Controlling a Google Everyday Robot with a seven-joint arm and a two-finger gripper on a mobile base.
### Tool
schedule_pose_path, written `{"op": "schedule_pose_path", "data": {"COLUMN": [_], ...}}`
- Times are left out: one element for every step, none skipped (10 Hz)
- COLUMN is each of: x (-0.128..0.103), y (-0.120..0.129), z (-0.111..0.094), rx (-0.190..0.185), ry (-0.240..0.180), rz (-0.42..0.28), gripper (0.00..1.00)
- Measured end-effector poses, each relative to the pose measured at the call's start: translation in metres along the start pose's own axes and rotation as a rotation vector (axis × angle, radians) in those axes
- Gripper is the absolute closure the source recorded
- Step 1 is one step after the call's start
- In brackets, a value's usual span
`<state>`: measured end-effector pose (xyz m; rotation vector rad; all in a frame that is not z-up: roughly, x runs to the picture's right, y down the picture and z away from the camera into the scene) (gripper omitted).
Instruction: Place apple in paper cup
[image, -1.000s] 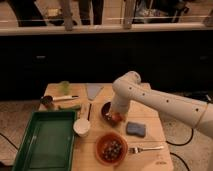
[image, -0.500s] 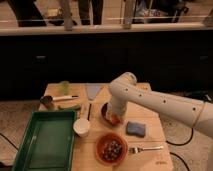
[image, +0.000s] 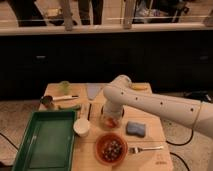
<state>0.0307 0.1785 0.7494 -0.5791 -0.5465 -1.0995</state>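
Observation:
The white paper cup (image: 81, 127) stands upright on the wooden table, just right of the green tray. My gripper (image: 111, 120) hangs at the end of the white arm a short way right of the cup and slightly above the table. It is shut on the small orange-red apple (image: 113, 122), which shows between the fingers. The gripper and apple are apart from the cup, not over its mouth.
A green tray (image: 47, 141) fills the front left. A red bowl with food (image: 111, 149), a fork (image: 146, 148) and a blue sponge (image: 136, 129) lie in front and to the right. A translucent green cup (image: 64, 87) and utensils (image: 60, 100) sit at the back left.
The arm and gripper have shifted a little left towards the paper cup, with the apple in it. Everything else on the table has stayed put.

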Motion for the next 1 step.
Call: {"op": "schedule_pose_path", "data": {"x": [-0.0020], "y": [-0.0037], "z": [-0.0022], "rx": [0.000], "ry": [0.003], "rz": [-0.010], "gripper": [0.99]}}
